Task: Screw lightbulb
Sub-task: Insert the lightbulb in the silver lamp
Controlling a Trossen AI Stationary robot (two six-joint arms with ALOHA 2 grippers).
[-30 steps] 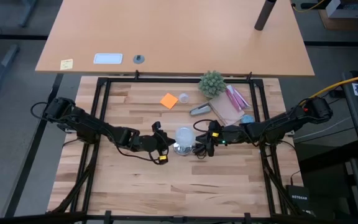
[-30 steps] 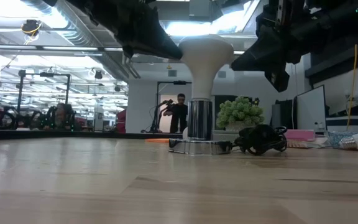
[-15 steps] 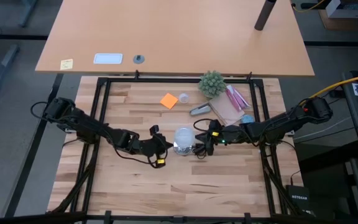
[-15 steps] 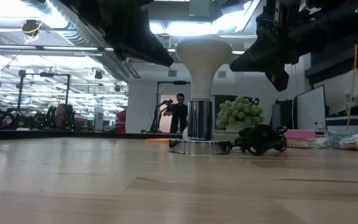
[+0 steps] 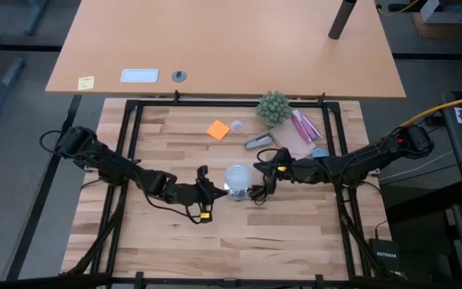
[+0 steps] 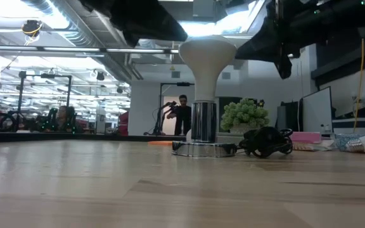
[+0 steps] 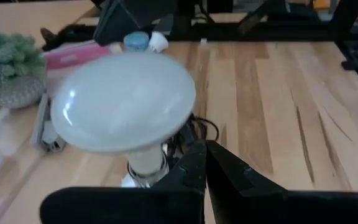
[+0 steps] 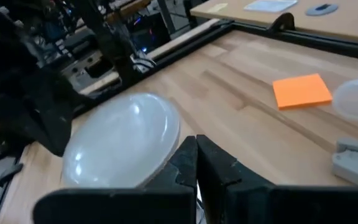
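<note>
The white frosted lightbulb [image 5: 237, 175] stands upright, neck down, in the shiny silver socket [image 6: 203, 121] on its round base [image 6: 200, 149] at mid-table. Its head also shows in the low view [image 6: 206, 54] and in both wrist views [image 7: 123, 102] [image 8: 120, 140]. My left gripper [image 5: 212, 193] is shut and hovers just left of and nearer than the bulb's head, with a gap to it [image 7: 204, 155]. My right gripper [image 5: 261, 172] is shut, close to the head's right side [image 8: 196, 149]. My right gripper's shut fingers [image 8: 185, 155] stand level, close beside the rim of the bulb's head [image 8: 166, 146], coming from the table's right. I cannot tell whether they touch it.
A black cord [image 6: 265, 140] lies bundled right of the base. Behind it are an orange note [image 5: 218, 129], a clear lid [image 5: 237, 127], a grey oblong object [image 5: 258, 142], a small plant [image 5: 273, 107] and pink packets [image 5: 303, 128]. Bare wood lies toward the near edge.
My left gripper has drawn back from the bulb's head toward the table's near edge and risen a little. My right gripper has risen and shifted slightly toward the far edge. The bulb stays upright in the socket.
</note>
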